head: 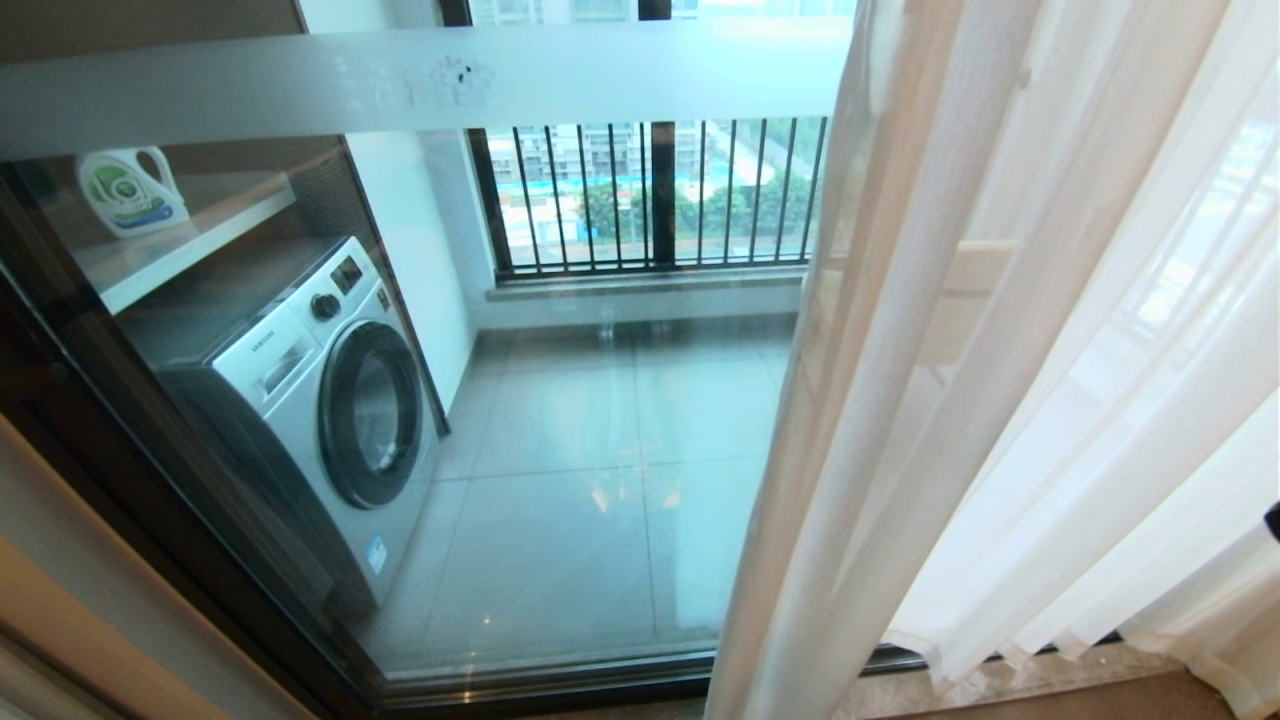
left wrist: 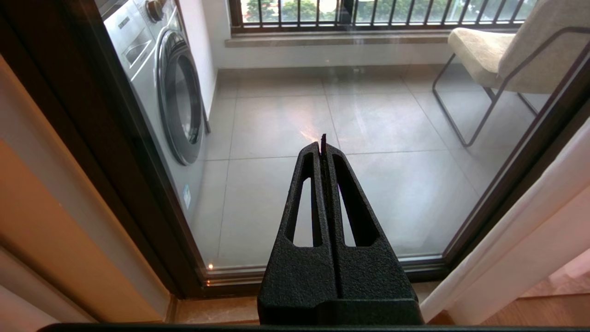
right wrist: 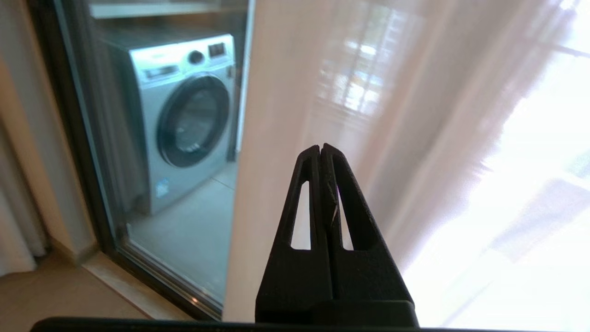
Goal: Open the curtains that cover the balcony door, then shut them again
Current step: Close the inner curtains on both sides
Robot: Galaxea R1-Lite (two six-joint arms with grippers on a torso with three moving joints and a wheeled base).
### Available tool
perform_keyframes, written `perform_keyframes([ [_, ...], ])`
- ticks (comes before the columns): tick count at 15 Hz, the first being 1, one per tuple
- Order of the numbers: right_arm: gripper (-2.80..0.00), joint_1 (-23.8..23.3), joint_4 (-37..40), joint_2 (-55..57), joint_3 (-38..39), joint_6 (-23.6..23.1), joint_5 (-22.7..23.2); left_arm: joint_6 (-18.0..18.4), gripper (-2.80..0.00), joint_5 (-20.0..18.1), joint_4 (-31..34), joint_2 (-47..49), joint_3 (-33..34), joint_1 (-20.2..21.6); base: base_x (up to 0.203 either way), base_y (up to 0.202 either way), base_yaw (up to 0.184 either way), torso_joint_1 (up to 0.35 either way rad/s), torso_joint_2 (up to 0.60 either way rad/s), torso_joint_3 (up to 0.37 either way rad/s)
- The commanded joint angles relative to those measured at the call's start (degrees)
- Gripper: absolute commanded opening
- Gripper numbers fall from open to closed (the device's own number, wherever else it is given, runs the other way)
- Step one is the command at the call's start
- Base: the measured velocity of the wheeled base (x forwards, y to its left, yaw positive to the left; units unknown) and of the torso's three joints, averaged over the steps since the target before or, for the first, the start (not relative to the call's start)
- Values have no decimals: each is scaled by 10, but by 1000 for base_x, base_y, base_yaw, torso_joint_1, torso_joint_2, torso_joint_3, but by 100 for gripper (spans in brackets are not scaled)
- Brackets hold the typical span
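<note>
A: Head view?
B: The curtains point(head: 1000, 350) are bunched to the right; the balcony door point(head: 560, 400) stands bare on the left. Opening looks largely done, closing is not.
A: Left wrist?
B: Left gripper point(left wrist: 322, 140), fingers together, empty, facing the glass.
A: Right wrist?
B: Right gripper point(right wrist: 320, 148), fingers together on nothing, curtain fabric just beyond
</note>
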Motion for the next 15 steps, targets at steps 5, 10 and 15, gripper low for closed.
perform_keyframes([
  [5,-280,-178,39,-27,13,11,-1,0,-280,0,0,0,0,0,0,0,0,0,0,0],
  [10,-280,-292,4,-28,49,20,-4,0,-280,1,0,0,0,0,0,0,0,0,0,0],
  [15,-280,-370,-76,-33,129,22,-1,0,-280,0,0,0,0,0,0,0,0,0,0,0],
])
